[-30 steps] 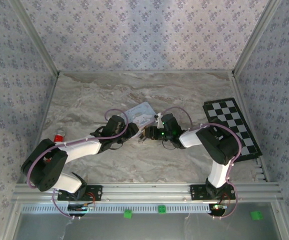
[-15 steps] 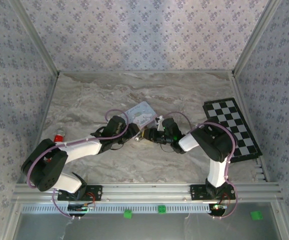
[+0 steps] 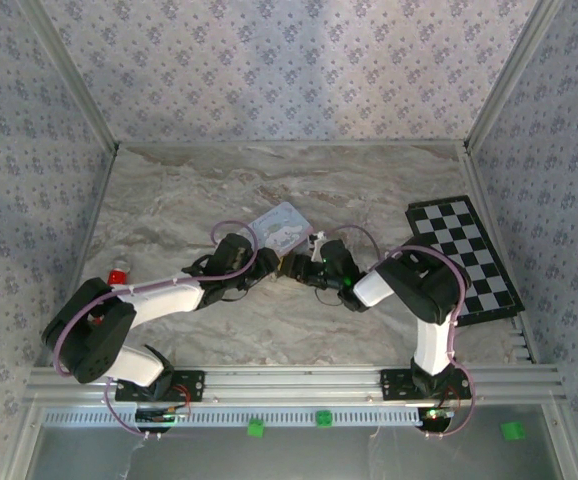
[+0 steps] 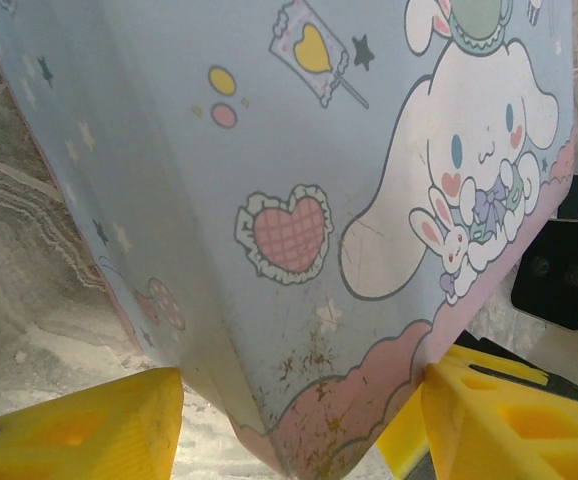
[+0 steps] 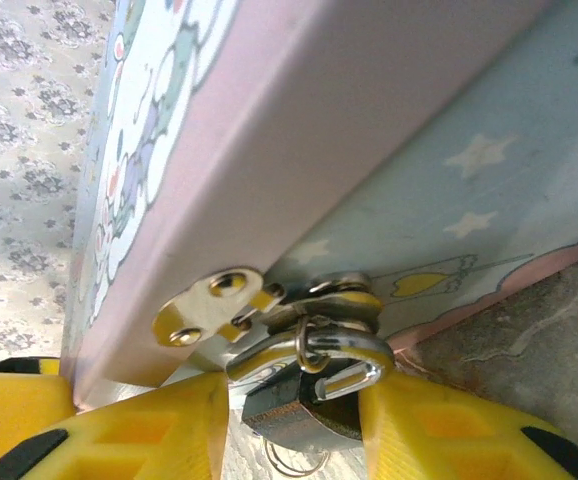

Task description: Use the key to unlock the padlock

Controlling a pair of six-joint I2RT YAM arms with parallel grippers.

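My left gripper (image 3: 266,262) is shut on a corner of the pale blue cartoon tin (image 3: 281,228). In the left wrist view the yellow fingers (image 4: 79,430) sit on either side of the tin's (image 4: 299,200) pink lower corner. The small dark padlock (image 5: 299,420) hangs from the tin's metal hasp (image 5: 209,305). Its shackle (image 5: 314,350) is swung out, with the free end bare. My right gripper (image 5: 297,405) stands open, and the padlock body lies between its yellow fingers (image 5: 449,430) with a thin gap on the left. The key is hidden; a thin wire ring (image 5: 294,462) shows under the padlock.
A black-and-white chessboard (image 3: 464,255) lies at the right side of the marble table (image 3: 199,180). A small red object (image 3: 117,275) sits by the left arm. Patterned walls and metal frame posts close in the table on three sides.
The right gripper has slid left toward the tin and its jaws have widened around the padlock. The left gripper and the tin have stayed almost still.
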